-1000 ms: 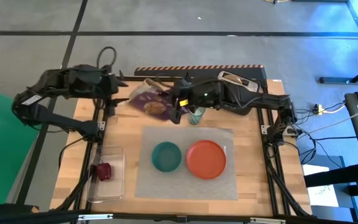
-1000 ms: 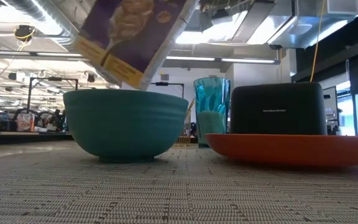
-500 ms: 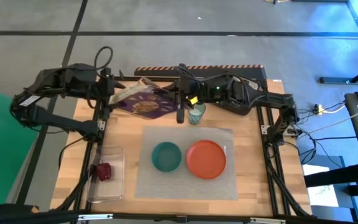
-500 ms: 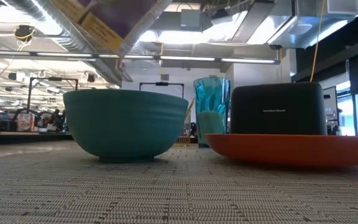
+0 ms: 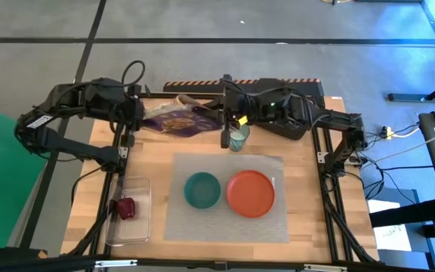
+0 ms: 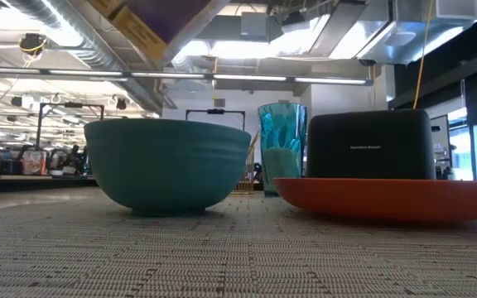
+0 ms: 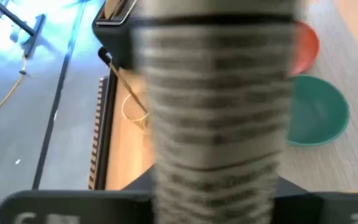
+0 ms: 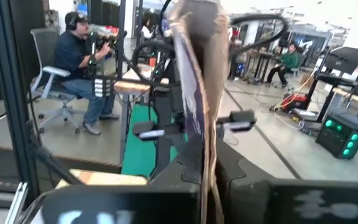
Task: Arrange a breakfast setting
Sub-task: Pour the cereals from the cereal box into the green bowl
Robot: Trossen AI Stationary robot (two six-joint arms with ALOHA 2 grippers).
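Your left gripper and right gripper both grip the purple bag, now stretched flatter and lifted farther from the bowl.

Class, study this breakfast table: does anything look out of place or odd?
Yes. A purple bag hangs above the table's back edge, stretched between the left gripper and right gripper, rather than lying flat.

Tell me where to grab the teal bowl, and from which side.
Pinch the rim of the teal bowl from above, on its edge away from the orange-red plate: it stands upright and open on the placemat, the plate close beside. The left gripper and right gripper hold the purple package.
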